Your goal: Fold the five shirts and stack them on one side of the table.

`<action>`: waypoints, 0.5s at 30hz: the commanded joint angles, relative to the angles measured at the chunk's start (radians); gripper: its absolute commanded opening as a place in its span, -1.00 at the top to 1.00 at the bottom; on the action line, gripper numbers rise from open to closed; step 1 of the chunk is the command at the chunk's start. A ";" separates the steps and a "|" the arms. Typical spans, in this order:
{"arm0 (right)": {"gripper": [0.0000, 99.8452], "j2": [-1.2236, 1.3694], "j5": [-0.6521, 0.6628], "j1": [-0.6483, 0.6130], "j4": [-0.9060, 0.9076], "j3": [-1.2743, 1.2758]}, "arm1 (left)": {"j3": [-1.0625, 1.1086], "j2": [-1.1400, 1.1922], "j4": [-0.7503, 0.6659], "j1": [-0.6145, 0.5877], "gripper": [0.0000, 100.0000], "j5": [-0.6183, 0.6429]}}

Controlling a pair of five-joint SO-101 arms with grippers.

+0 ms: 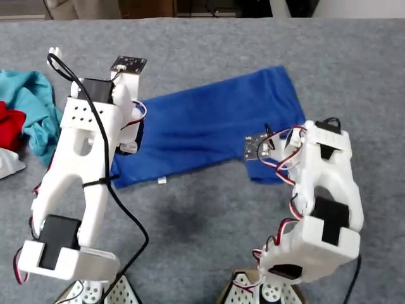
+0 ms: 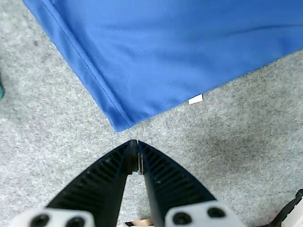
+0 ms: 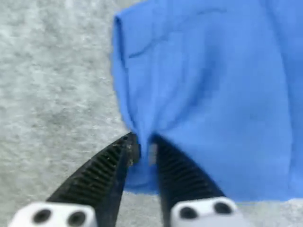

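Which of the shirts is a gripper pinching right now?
The blue shirt, spread mid-table: the right gripper has its jaws shut on its edge. The teal shirt, red shirt and white garment lie bunched aside, untouched.

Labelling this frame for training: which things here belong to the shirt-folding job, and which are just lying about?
Job: blue shirt; teal shirt; red shirt; white cloth, likely a shirt; right tool, shut on the blue shirt; left tool, shut, by its corner.
Just there: grey table; furniture behind it.
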 commanded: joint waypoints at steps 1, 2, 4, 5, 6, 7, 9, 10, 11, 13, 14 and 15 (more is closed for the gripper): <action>0.99 0.001 -0.043 -0.007 0.005 -0.025 | -0.002 -0.048 0.017 -0.002 0.96 -0.006; 0.99 0.001 -0.044 -0.005 0.003 -0.035 | -0.002 -0.048 0.018 -0.002 0.96 -0.006; 0.99 -0.001 -0.044 -0.005 0.012 -0.067 | -0.002 -0.048 0.018 -0.002 0.96 -0.006; 0.99 -0.001 -0.049 -0.005 0.015 -0.087 | -0.002 -0.048 0.018 -0.002 0.96 -0.006; 0.99 -0.001 -0.060 -0.005 0.023 -0.111 | -0.002 -0.048 0.018 -0.002 0.96 -0.006; 0.99 -0.001 -0.072 -0.005 0.037 -0.139 | -0.002 -0.048 0.020 -0.002 0.96 -0.006; 0.99 -0.001 -0.080 -0.005 0.077 -0.208 | -0.002 -0.048 0.020 -0.002 0.96 -0.006; 0.99 -0.001 -0.080 -0.005 0.098 -0.243 | -0.002 -0.048 0.020 -0.002 0.96 -0.006; 0.99 -0.001 -0.080 -0.005 0.120 -0.277 | -0.002 -0.048 0.020 -0.002 0.96 -0.006; 0.99 -0.001 -0.080 -0.007 0.157 -0.337 | -0.002 -0.048 0.020 -0.002 0.96 -0.006; 0.99 -0.001 -0.080 -0.010 0.170 -0.364 | -0.002 -0.048 0.020 -0.002 0.96 -0.006; 0.99 0.001 -0.080 -0.012 0.181 -0.387 | -0.002 -0.048 0.020 -0.002 0.96 -0.006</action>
